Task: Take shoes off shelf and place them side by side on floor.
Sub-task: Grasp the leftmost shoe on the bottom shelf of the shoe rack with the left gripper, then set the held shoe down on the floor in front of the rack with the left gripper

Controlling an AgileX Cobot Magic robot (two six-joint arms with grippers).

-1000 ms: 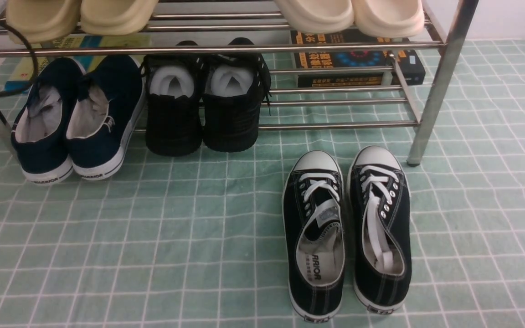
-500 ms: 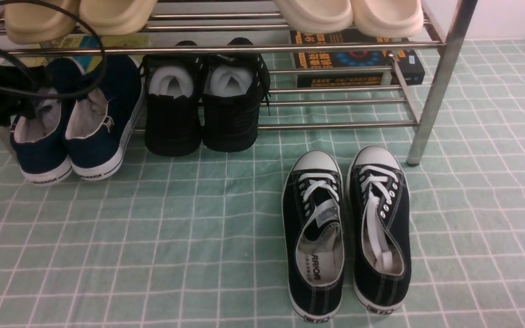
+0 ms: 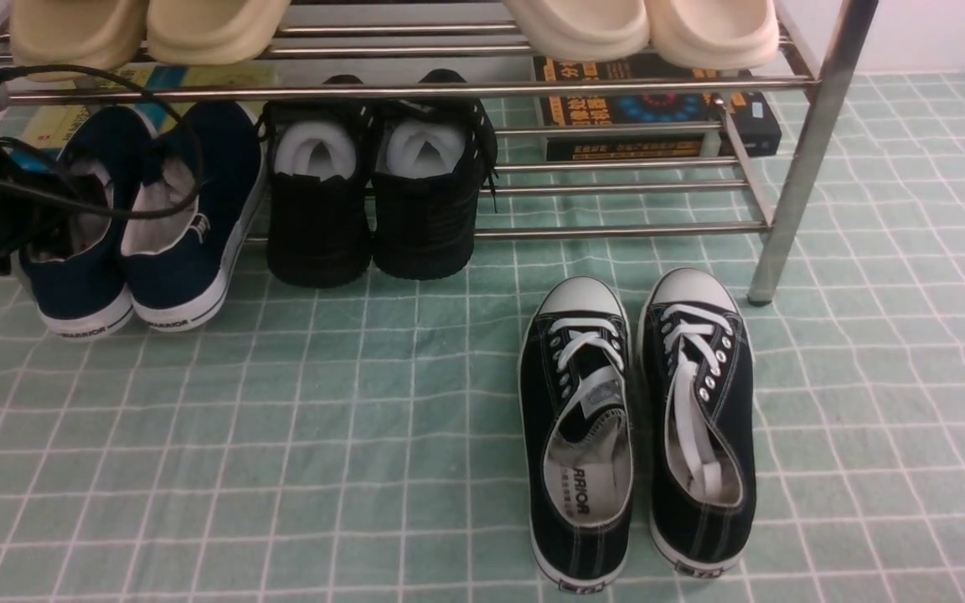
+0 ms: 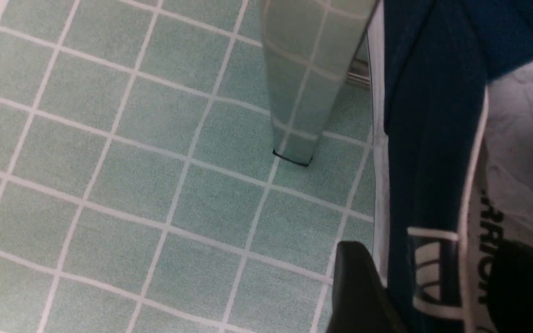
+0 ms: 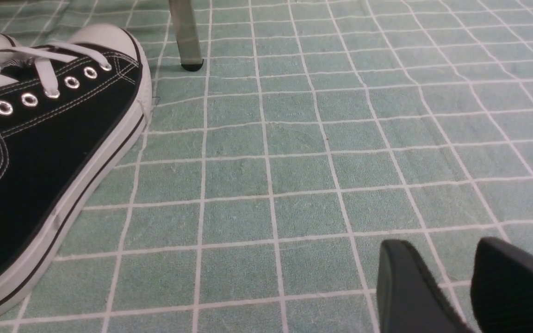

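Observation:
The two navy shoes [image 3: 80,276] [image 3: 185,234] sit at the left end of the shelf [image 3: 365,90], on its lower tier, heels toward me. My left gripper [image 4: 437,252] is open and straddles the outer side wall of the left navy shoe [image 4: 428,138]. One finger [image 4: 356,286] is outside by the sole and the other is inside on the white lining. In the front view this gripper [image 3: 22,230] is a dark mass at the left edge. My right gripper [image 5: 442,245] hangs open over bare floor [image 5: 294,175] with nothing between its fingers.
Black lace-up sneakers [image 3: 576,435] [image 3: 700,419] lie side by side on the floor [image 3: 323,419] at the right. All-black shoes [image 3: 374,201] stand beside the navy pair. Cream slippers [image 3: 147,29] [image 3: 642,29] fill the top tier. Books [image 3: 658,109] lie under the shelf. A shelf leg [image 4: 303,92] stands close to the left gripper.
My left arm has come in from the left edge and dropped onto the left navy shoe, and its jaws have opened. No shoe has moved.

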